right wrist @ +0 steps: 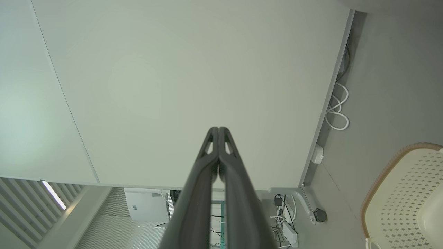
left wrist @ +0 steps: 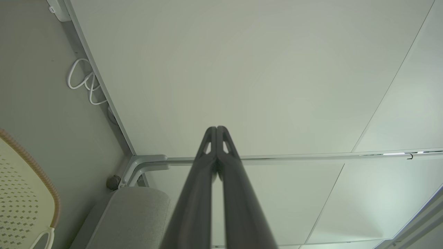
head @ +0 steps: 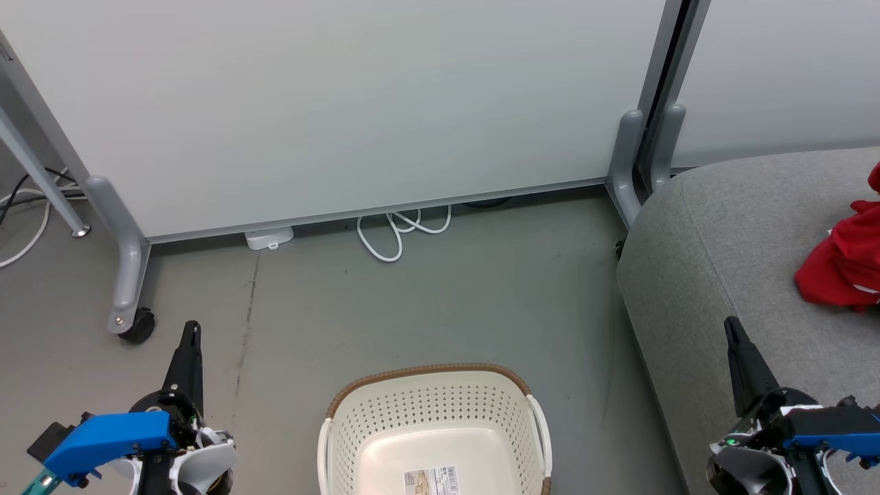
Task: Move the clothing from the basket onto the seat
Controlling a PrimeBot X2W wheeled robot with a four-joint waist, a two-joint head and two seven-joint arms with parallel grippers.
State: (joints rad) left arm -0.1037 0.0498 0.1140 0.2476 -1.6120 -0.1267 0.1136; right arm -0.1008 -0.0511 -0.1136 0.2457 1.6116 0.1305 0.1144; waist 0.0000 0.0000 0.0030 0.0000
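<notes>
Smooth grey floor (head: 426,302), marked by a faint dark crack line.
Standing on it:
- oval cream-white perforated plastic basket (head: 426,412) with brown rim, at the near edge
- large grey fabric-upholstered seat (head: 715,275), at right
- grey partition foot (head: 130,289) on a black castor
- looped white cable (head: 395,234)
- small white box (head: 269,238)

Lying on the seat: crumpled bright red clothing (head: 842,265).

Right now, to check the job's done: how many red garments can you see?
1 red heap, lying on the seat at the head view's right edge; it may hide a second garment. The basket shows none, though its near end is cut off.
</notes>
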